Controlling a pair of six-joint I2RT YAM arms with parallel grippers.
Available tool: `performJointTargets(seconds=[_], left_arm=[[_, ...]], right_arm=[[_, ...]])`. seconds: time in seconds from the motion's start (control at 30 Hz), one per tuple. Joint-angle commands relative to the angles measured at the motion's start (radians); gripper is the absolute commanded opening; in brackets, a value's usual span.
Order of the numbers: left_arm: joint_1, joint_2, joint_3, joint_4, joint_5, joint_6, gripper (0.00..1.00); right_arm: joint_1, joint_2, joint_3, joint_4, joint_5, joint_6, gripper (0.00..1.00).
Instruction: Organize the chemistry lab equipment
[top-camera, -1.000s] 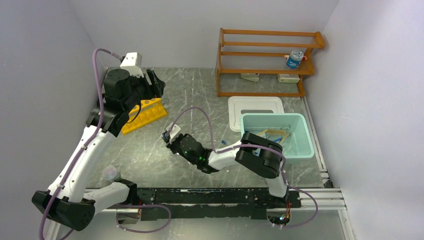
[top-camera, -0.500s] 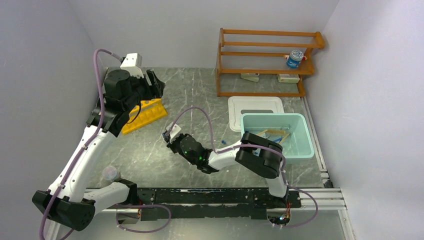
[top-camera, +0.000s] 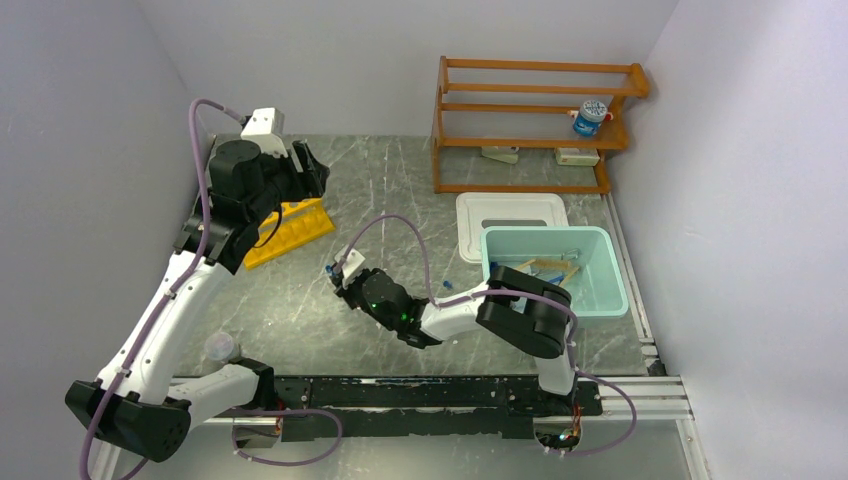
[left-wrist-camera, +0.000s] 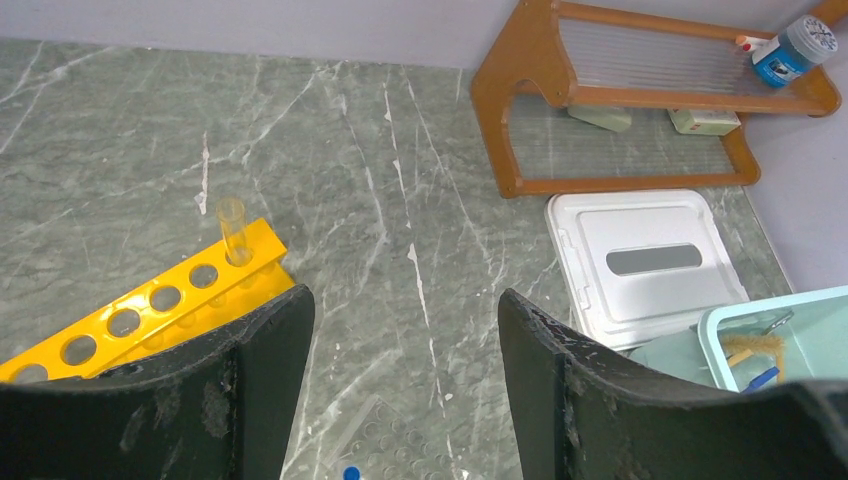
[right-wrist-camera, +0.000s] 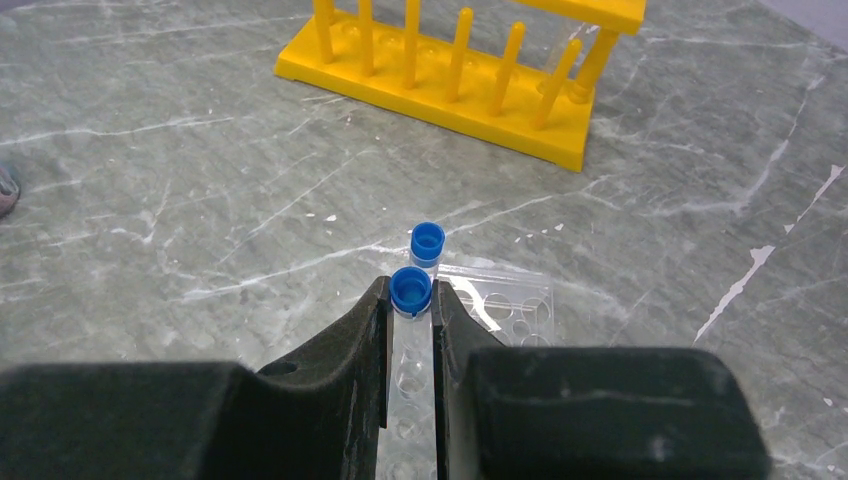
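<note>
A small blue-capped tube (right-wrist-camera: 411, 288) is pinched upright, just below its cap, between the nearly closed fingers of the right gripper (right-wrist-camera: 410, 312). It is held over the clear tray (right-wrist-camera: 505, 300), which lies on the table in the middle, nearer than the yellow rack (right-wrist-camera: 450, 95). Whether its tip is already in a well cannot be told. A second capped tube (right-wrist-camera: 428, 243) is seated in the tray just beyond the held one. The left gripper (left-wrist-camera: 402, 320) is spread wide with nothing between its fingers, above the right end of the yellow rack, where one clear tube (left-wrist-camera: 232, 222) stands in a hole.

Trouble is most likely from the tray itself. It looks thin and light, and its wells are hard to make out against the marbled surface. If the tube were lowered off-centre, a rim could be struck and the tray pushed or tipped. The seated neighbour is close, so it could be knocked over by a finger. With so narrow a grip, the tube could also swing out of upright and jam at the well mouth.
</note>
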Motion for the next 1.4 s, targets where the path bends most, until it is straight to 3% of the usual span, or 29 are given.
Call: performJointTargets(seconds=[0.0,0.57,1.1,1.17,1.37], left_arm=[[0.010,-0.021,-0.012,0.013,-0.009,0.004,0.72],[0.013,-0.029,-0.023,0.006,-0.022,0.010,0.72],[0.017,-0.040,-0.032,0.002,-0.023,0.009,0.72],[0.018,-0.040,-0.033,0.001,-0.021,0.009,0.72],[0.018,-0.037,-0.036,-0.004,-0.003,0.008,0.72]], right_arm=[[0.005,0.012,0.016,-0.008,0.009,0.000,0.12],[0.002,0.076,0.057,-0.048,0.009,0.023,0.16],[-0.019,0.078,0.131,-0.213,0.007,0.121,0.19],[-0.021,0.081,0.146,-0.237,0.011,0.131,0.24],[-0.023,0.010,0.145,-0.275,-0.015,0.158,0.52]])
